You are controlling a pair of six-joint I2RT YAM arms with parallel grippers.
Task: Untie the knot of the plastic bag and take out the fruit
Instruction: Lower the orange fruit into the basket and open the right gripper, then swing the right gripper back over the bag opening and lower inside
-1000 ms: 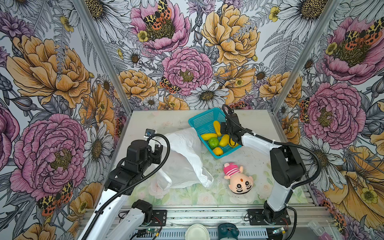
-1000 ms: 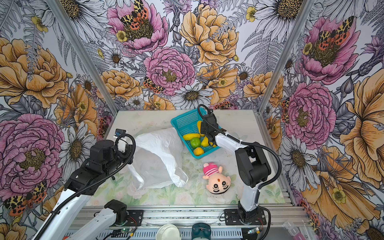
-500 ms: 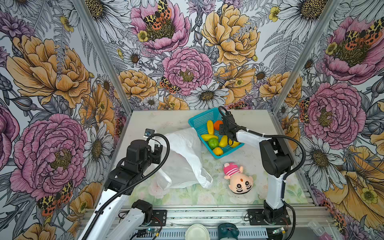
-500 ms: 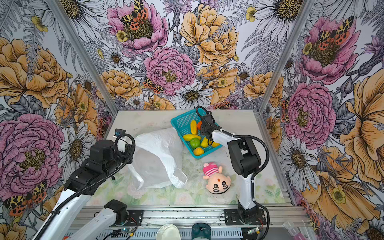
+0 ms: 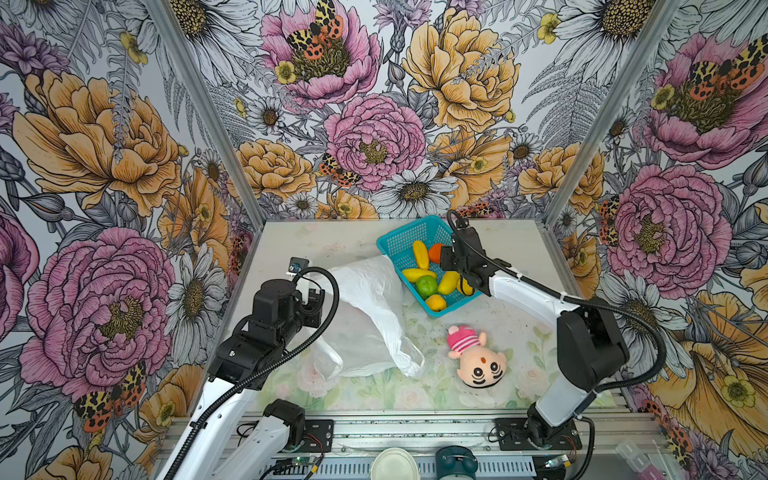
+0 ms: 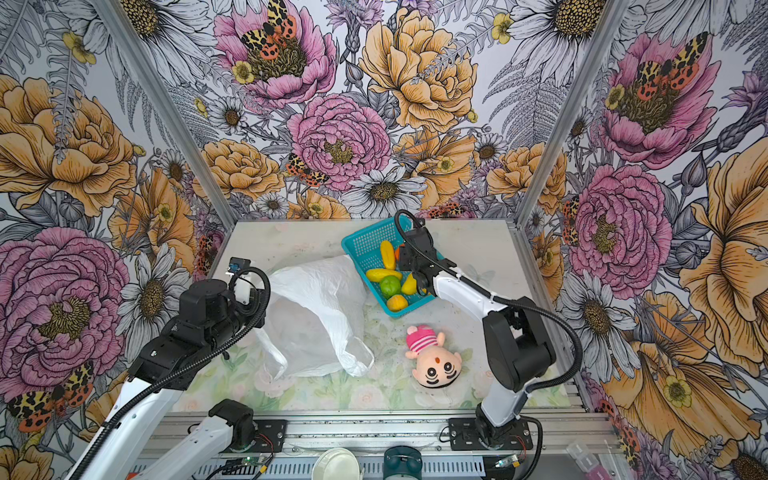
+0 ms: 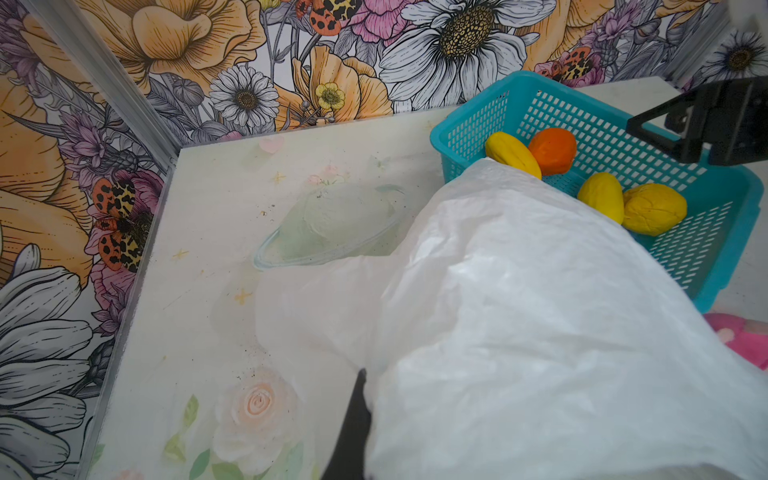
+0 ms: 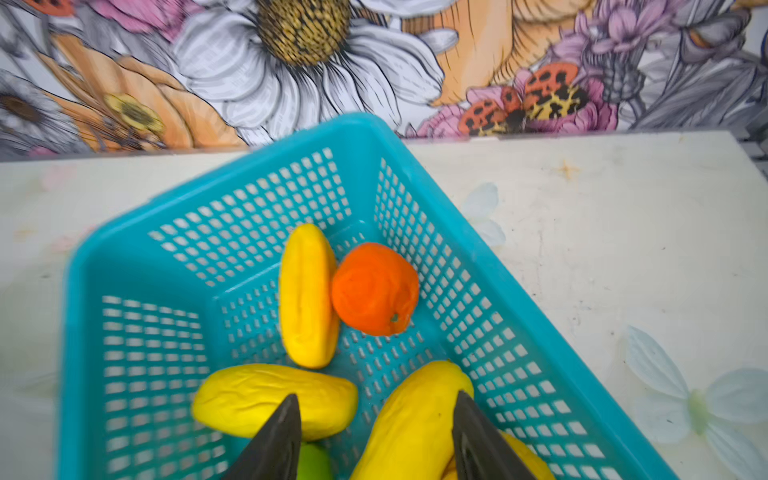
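Fruit in basket gains orange one; right gripper parted, empty, widening; left gripper still clamped on plastic bag.

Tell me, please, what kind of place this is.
Probably a robot test booth, not a home: two robot arms mounted on a metal rail, flower-printed wall panels around a small table, and toy fruit in a basket.
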